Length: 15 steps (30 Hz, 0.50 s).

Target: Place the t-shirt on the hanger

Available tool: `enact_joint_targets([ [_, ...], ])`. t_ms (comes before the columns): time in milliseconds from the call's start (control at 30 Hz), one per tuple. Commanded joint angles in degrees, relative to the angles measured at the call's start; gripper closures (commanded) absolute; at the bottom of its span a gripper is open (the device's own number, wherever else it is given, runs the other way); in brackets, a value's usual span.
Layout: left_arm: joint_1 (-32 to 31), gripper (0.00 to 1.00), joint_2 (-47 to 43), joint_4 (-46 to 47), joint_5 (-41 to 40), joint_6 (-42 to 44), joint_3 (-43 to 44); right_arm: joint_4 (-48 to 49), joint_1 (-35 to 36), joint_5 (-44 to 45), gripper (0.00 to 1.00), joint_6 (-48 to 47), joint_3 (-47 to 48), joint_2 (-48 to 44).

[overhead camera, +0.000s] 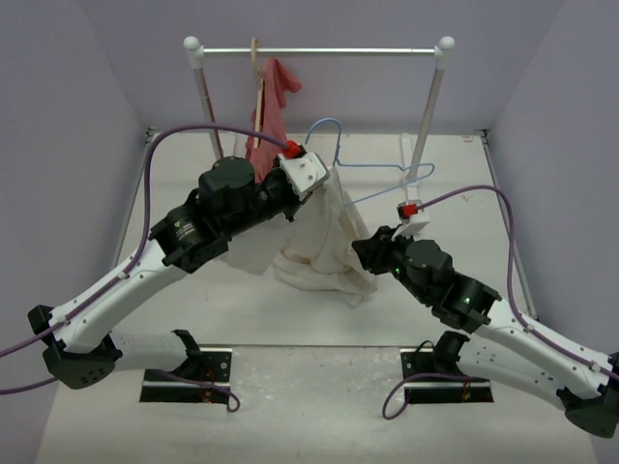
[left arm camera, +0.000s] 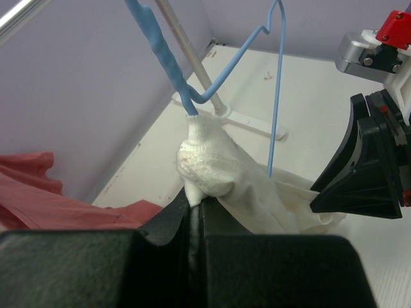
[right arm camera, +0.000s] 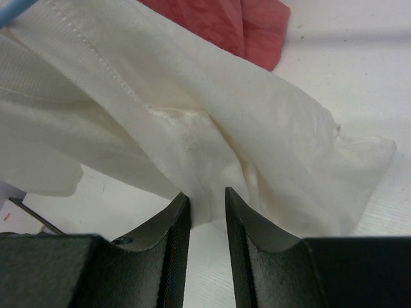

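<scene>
The t-shirt (overhead camera: pixel 324 242) is bunched at one end of the hanger (left arm camera: pixel 164 56), and the rest of it is draped below that end onto the table (overhead camera: pixel 242 314). The blue wire is seen entering the cloth just above the left gripper (left arm camera: pixel 194 205). This gripper is clamped tight on the bunch, so cloth and, as it seems, wire are held together. A lower fold of the shirt, below and to the right of the hanger's covered end, is at the narrowly parted jaws of the right gripper (right arm camera: pixel 207 205). The fold is not yet pinched. A red garment (overhead camera: pixel 276 106) is hung behind the hanger on the rack (overhead camera: pixel 319 51).

The threading step is judged to be in hand: one shoulder of the hanger is inside the shirt, while the other arm and the hook are bare. For the next move, the fabric would need to be drawn across the hanger toward its bare end. The covered end should be held steady so that the wire is not pulled out.
</scene>
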Motion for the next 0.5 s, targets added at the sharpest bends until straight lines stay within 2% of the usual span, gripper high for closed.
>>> enact_joint_targets([
  [0,0.1,1.0,-0.3,5.6,-1.9,-0.7,0.3,-0.7,0.2,0.1,0.7,-0.4,-0.1,-1.4],
  [467,0.2,1.0,-0.2,5.6,-0.9,-0.8,0.3,-0.7,0.2,-0.4,0.7,-1.0,-0.6,-2.0],
])
